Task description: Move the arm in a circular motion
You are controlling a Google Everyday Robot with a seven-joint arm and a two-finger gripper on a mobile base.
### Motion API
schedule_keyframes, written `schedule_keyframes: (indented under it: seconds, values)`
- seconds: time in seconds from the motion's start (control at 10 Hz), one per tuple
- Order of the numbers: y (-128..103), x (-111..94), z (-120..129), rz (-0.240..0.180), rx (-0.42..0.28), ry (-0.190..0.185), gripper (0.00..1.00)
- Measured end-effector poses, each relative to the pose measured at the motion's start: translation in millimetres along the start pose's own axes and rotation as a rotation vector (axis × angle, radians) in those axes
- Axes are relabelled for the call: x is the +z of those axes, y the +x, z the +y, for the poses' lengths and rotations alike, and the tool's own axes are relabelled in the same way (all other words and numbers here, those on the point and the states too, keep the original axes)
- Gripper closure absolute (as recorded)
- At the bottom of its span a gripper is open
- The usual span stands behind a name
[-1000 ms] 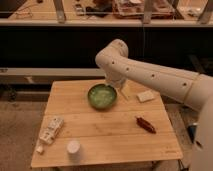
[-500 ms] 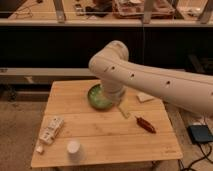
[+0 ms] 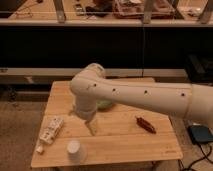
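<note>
The arm (image 3: 145, 95) is a thick cream-white tube with small dark holes, reaching in from the right edge over the wooden table (image 3: 120, 142). Its bulbous elbow (image 3: 88, 86) hangs above the table's left-middle. From the elbow a short segment drops to the gripper (image 3: 93, 129), a pale tip well above the table top, near the middle of the front half. Nothing shows in the gripper.
A green bowl (image 3: 106, 105) sits mostly hidden behind the arm. A red-brown item (image 3: 145, 125) lies on the right of the table. A white cup (image 3: 75, 150) stands at the front left, a white packet (image 3: 50, 130) at the left edge. A blue object (image 3: 201, 134) lies on the floor at the right.
The elbow has swung left and nearer the camera, now covering most of the green bowl. The tip has moved toward the table's front. The table's objects have not moved.
</note>
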Motion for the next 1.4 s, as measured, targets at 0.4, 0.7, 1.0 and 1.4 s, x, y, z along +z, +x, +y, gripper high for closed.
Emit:
schedule_keyframes:
  seconds: [0.4,0.7,1.0,1.4]
  values:
    - [62,38,-82,0.072,-0.155,0.132,0.20]
    - [125,48,-104,0.160,-0.185,0.128,0.20]
    - [213,12,-60,0.309,-0.085,0.059,0.20]
    - [244,-44,56,0.414,0.133,-0.064,0.20]
